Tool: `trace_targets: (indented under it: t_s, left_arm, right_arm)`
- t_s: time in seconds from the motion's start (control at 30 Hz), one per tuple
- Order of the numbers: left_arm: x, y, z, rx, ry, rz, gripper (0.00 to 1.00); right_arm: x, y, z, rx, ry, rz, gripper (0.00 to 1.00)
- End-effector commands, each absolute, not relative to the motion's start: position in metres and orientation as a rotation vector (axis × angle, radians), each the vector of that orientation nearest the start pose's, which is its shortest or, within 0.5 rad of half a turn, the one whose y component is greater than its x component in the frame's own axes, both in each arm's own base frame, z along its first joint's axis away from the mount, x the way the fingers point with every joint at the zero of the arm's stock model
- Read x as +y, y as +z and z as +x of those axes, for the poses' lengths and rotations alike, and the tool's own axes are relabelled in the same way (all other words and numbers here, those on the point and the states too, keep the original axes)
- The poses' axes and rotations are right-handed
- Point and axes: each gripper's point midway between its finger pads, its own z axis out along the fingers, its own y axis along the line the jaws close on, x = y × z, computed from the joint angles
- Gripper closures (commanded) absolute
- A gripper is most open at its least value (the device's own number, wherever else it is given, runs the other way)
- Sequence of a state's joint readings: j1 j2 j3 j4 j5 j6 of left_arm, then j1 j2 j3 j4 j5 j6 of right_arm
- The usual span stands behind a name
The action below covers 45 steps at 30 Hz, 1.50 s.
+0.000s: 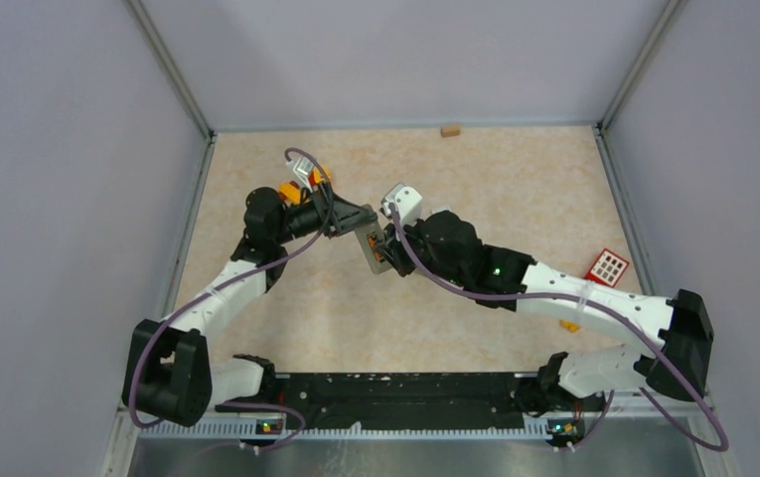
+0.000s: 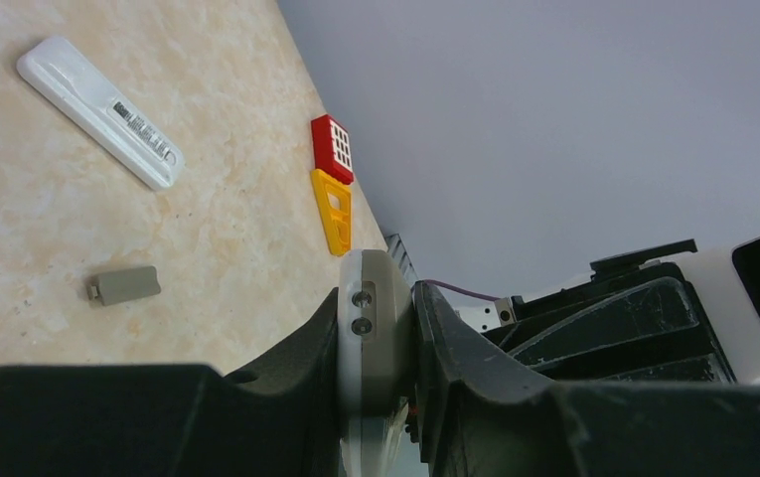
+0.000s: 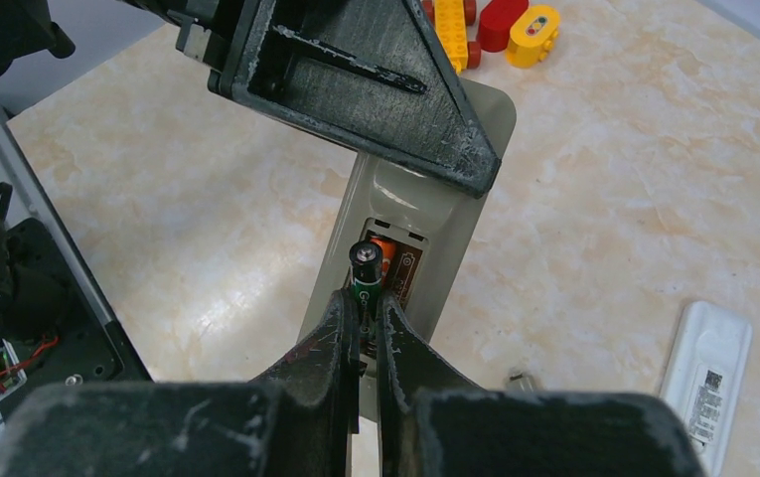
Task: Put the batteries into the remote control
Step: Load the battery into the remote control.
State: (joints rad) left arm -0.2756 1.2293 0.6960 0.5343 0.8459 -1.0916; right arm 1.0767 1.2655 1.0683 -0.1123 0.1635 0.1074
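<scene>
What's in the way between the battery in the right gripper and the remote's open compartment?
Nothing visible. The right gripper holds the dark battery at the open compartment of the remote, beside an orange battery already seated; the left gripper clamps the remote farther up.

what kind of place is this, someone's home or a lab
Probably a robot lab test cell: plain grey walls box in a marble-patterned table, the left arm and right arm are bolted to a black rail, and toy blocks lie on it.
</scene>
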Motion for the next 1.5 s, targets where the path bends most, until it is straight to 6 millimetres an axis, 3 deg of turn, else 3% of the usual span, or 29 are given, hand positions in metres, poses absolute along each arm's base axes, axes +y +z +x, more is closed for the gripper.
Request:
trace_targets:
  t_s: [0.0,0.13,0.5,0.83,1.1,1.47]
  left_arm:
    - [-0.242,0.304,0.274,1.738,-1.684,0.124,1.0]
    - [-0.242,0.306,0.273,1.731,-1.694,0.13,1.0]
    - [-0.243,0.307,0.273,1.72,-1.709,0.14,1.0]
    - [-0.244,0.305,0.274,1.726,-1.717,0.143,1.0]
    - [-0.245,0.304,0.272,1.735,-1.741,0.134,1.0]
    - [-0.247,0.312,0.273,1.775,-1.87,0.005,1.0]
  right_arm:
    - [0.361,0.288,0.226,1.695,0.666,-0.762,1.0]
    - [0.358,0.286,0.228,1.709,0.645,-0.757,0.98]
    - [0.354,0.282,0.232,1.739,0.611,-0.739,0.81]
    - [0.35,0.283,0.235,1.756,0.622,-0.701,0.8]
    - [0.349,0.283,0.245,1.764,0.607,-0.639,0.98]
    - [0.35,0.278,0.261,1.777,0.588,-0.492,1.0]
